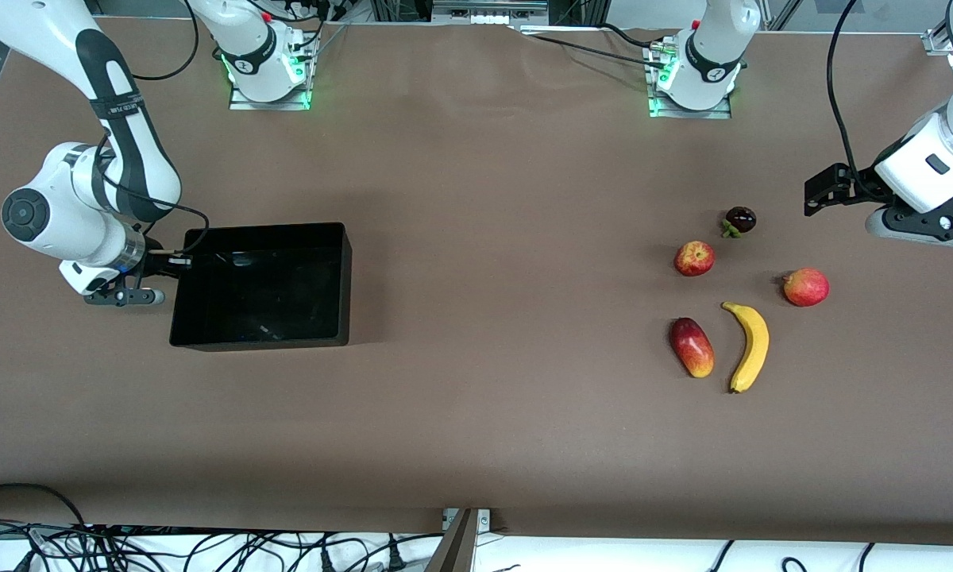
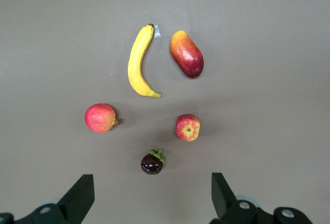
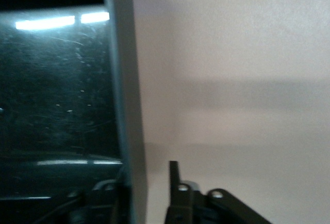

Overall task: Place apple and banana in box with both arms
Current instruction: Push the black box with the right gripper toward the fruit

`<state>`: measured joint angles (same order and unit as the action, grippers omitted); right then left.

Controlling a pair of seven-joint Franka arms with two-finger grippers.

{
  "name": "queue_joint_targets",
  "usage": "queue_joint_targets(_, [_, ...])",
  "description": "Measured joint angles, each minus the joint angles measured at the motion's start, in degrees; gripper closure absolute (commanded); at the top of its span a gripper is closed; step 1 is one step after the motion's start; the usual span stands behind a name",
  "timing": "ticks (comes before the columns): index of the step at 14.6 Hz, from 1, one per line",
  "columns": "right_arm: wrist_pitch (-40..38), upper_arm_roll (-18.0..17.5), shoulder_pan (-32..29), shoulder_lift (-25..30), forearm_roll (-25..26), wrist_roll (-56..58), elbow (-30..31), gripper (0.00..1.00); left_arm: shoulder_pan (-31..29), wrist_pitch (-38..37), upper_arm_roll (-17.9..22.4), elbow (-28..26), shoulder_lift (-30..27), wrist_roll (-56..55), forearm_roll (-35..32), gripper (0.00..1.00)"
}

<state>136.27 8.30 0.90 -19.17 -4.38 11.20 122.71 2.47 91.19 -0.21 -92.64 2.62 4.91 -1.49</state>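
Note:
The black box stands toward the right arm's end of the table, with nothing in it. My right gripper is low at the box's end wall. In the right wrist view the right gripper has its fingers astride that wall, one inside and one outside, with a gap left at the outer finger. The red-and-yellow apple and the yellow banana lie toward the left arm's end. My left gripper hangs open above the table beside the fruit, holding nothing.
Around the apple and banana lie a pinkish-red round fruit, an oval red-yellow fruit and a small dark fruit with a green cap. The brown tabletop stretches between the box and the fruit.

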Motion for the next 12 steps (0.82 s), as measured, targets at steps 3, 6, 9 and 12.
queue_joint_targets(3, [-1.12, -0.23, 0.04, 0.17, -0.01, 0.22, -2.26, 1.00, 0.00, 0.00, 0.00, 0.00, 0.00, 0.00, 0.00, 0.00])
queue_joint_targets(6, [-6.68, -0.69, 0.07, 0.27, -0.02, 0.07, -8.02, 1.00, 0.00, 0.00, 0.00, 0.00, 0.00, 0.00, 0.00, 0.00])
queue_joint_targets(9, [-15.20, -2.14, 0.87, 0.40, -0.02, -0.13, -16.45, 1.00, 0.00, -0.01, 0.00, 0.00, 0.01, 0.00, 0.00, 0.00])
queue_joint_targets(12, [-22.17, -2.69, 4.62, 0.35, -0.03, -2.36, -23.30, 1.00, 0.00, -0.02, 0.00, 0.00, 0.02, 0.00, 0.00, 0.00])
